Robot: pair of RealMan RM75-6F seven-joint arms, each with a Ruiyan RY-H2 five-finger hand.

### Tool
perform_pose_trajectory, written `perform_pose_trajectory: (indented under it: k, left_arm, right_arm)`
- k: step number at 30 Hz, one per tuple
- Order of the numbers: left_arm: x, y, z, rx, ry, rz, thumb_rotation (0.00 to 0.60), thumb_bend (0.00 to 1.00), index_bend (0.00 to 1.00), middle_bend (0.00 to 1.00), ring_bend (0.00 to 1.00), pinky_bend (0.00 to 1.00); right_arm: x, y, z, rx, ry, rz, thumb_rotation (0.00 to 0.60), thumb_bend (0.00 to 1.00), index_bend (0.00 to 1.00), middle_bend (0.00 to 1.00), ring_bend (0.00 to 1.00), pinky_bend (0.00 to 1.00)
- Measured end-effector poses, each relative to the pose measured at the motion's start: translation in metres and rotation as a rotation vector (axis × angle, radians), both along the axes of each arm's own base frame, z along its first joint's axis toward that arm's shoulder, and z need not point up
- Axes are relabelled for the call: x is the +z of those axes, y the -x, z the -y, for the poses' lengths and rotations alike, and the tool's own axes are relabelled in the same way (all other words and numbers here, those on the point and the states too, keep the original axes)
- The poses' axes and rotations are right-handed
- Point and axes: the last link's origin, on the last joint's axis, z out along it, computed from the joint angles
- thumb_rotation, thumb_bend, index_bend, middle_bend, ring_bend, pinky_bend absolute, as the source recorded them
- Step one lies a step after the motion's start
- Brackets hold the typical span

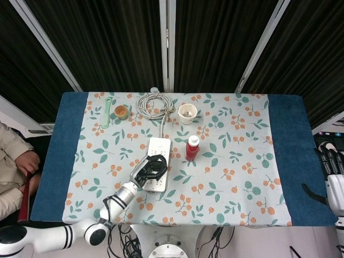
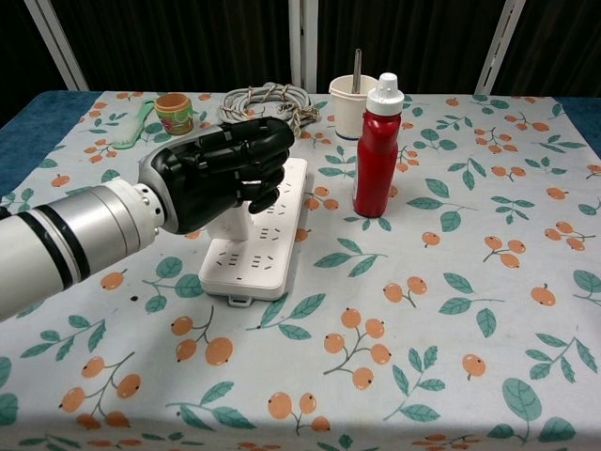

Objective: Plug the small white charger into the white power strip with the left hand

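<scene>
The white power strip (image 2: 272, 246) (image 1: 161, 146) lies lengthwise in the middle of the flowered tablecloth, its grey cable coiled behind it. My black left hand (image 2: 218, 175) (image 1: 150, 169) presses down on the small white charger (image 2: 229, 223), only the lower part of which shows below the fingers. The charger stands upright with its base down on the strip's left sockets; I cannot tell how far the pins are seated. My right hand (image 1: 332, 164) hangs beyond the table's right edge, fingers loosely apart, holding nothing.
A red bottle with a white cap (image 2: 377, 147) stands just right of the strip. Behind it is a white cup (image 2: 350, 94) with a stick in it. The coiled cable (image 2: 268, 96), a small orange cup (image 2: 175, 112) and a green utensil (image 2: 130, 127) lie at the back left.
</scene>
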Motion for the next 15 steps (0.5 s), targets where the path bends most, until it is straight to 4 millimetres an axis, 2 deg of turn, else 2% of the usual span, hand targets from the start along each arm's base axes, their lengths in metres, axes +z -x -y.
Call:
perform_pose_trajectory:
  k: [10, 15]
  left_arm:
    - [0.002, -0.001, 0.002, -0.014, 0.0, 0.006, 0.6, 0.48, 0.72, 0.76, 0.7, 0.78]
    - [0.021, -0.004, -0.006, -0.03, -0.093, 0.028, 0.6, 0.48, 0.67, 0.71, 0.66, 0.75]
  right_arm:
    - [0.0, 0.0, -0.001, 0.002, 0.003, 0.001, 0.6, 0.13, 0.0, 0.02, 0.0, 0.0]
    - [0.002, -0.001, -0.002, 0.004, 0.007, 0.001, 0.6, 0.13, 0.0, 0.02, 0.0, 0.0]
